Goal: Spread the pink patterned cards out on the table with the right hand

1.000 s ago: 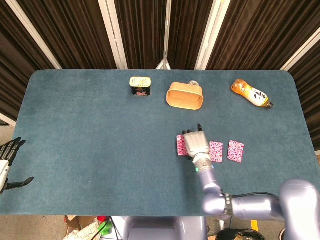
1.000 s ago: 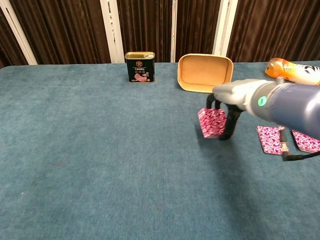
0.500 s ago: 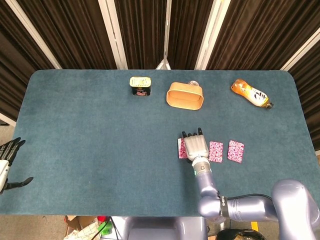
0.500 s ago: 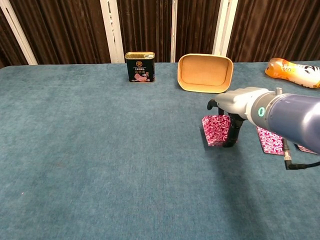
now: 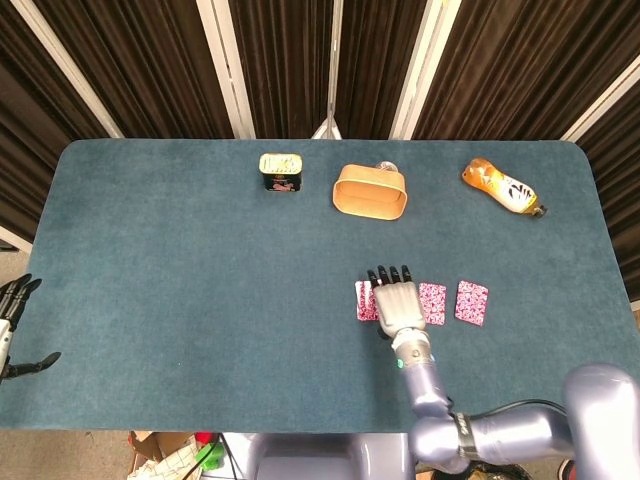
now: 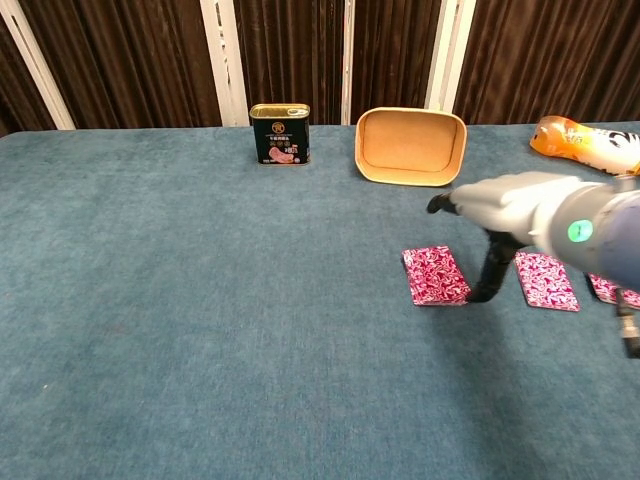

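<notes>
At the far left edge our left hand (image 5: 14, 325) is hanging off the table (image 5: 180, 260), fingers apart, holding nothing. Three pink patterned cards (image 6: 434, 275) are lying flat in a row; our right hand (image 5: 398, 303) is hovering over them, fingers extended, gripping nothing.

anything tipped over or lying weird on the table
Two things. The tan oval wooden tray at the back stands tipped on its side, opening facing the chest camera, and the orange plastic bottle lies flat at the far right. The green and gold tin can stands upright, and the three pink patterned cards lie flat in a row.
</notes>
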Robot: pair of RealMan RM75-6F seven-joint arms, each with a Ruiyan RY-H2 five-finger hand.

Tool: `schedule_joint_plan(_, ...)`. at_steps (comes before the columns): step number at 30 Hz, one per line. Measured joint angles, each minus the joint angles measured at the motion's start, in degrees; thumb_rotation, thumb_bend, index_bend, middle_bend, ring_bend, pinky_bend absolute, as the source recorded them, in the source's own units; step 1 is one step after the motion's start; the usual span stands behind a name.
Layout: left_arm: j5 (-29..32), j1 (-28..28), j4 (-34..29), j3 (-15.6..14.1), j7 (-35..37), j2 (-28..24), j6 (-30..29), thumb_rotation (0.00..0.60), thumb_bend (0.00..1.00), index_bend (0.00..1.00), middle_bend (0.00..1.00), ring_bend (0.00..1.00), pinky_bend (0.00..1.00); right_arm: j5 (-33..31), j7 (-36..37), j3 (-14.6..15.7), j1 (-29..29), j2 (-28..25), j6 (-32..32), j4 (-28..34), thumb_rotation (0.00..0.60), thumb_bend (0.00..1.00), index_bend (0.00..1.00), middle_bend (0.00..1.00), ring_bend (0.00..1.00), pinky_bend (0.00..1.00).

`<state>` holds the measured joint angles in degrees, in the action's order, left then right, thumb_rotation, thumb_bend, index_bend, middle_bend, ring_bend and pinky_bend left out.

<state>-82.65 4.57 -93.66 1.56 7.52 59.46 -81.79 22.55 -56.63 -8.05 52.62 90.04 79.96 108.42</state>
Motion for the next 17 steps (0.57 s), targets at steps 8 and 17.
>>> schedule_joint_plan(8,-1.34,-0.84,1.61,0.55,-0.69,1.56,-3.38,0.600,0.02,0.00,0.00,0.00,0.00,17.56,7.23,8.52,-7.60,-9.33,5.49,5.83,0.600,0.25,0.00,0.01,0.00,0.00)
schedule_joint_plan(17,-3.32,-1.44,3.75,0.76,-3.37,4.07,-6.27,0.600,0.02,0.00,0.00,0.00,0.00,46.36,28.68,22.38,-25.02,-17.59,19.16,-2.36,0.600,0.25,0.00,0.00,0.00,0.00)
